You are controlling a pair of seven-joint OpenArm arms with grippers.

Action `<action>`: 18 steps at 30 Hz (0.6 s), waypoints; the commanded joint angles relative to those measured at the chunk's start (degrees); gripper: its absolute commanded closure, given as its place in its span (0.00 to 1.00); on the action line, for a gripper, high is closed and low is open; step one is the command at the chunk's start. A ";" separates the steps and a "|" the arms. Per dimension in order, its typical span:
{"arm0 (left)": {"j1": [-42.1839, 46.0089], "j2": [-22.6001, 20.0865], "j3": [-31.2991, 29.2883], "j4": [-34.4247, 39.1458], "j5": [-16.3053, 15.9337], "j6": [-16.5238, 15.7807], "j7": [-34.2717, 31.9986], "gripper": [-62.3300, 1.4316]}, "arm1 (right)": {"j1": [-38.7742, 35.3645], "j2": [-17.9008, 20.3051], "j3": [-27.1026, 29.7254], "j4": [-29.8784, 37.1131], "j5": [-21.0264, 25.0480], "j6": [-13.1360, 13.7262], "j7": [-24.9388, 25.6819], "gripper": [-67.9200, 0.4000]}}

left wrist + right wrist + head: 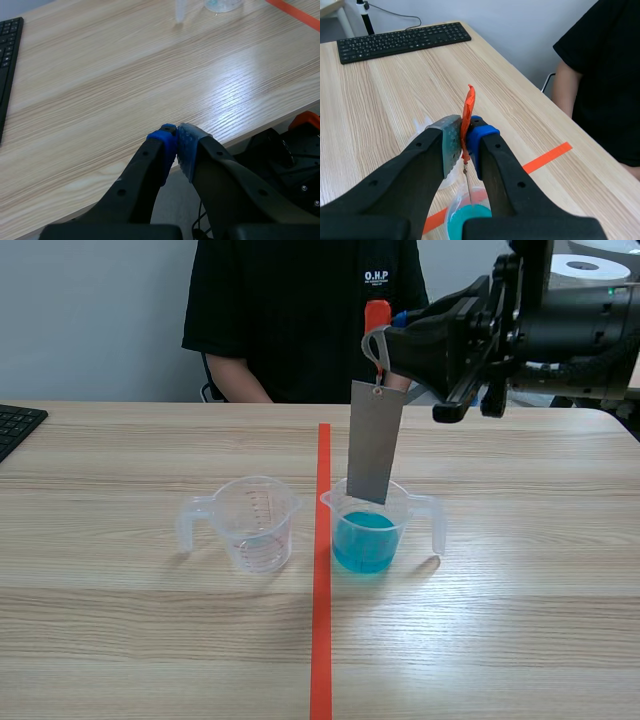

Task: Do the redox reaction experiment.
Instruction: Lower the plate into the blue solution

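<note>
One flat metal plate (376, 445) (orange tab (468, 107))

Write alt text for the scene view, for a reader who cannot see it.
The right arm's tool grips an orange tab from which a grey metal plate hangs, its lower end inside the mouth of a clear cup of blue liquid. An empty clear cup stands across the orange-red tape line; a person in black sits behind the table.

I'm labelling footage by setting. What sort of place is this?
Probably a robotics lab bench set for a chemistry demo: keyboard on the wooden table, cup of blue liquid, metal strip held by the right gripper.
</note>
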 commanded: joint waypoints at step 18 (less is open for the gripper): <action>0.13 0.11 -0.52 0.72 -0.35 0.28 -0.94 0.93 | 0.98 -4.79 -2.58 -12.31 -1.73 0.57 3.06 0.97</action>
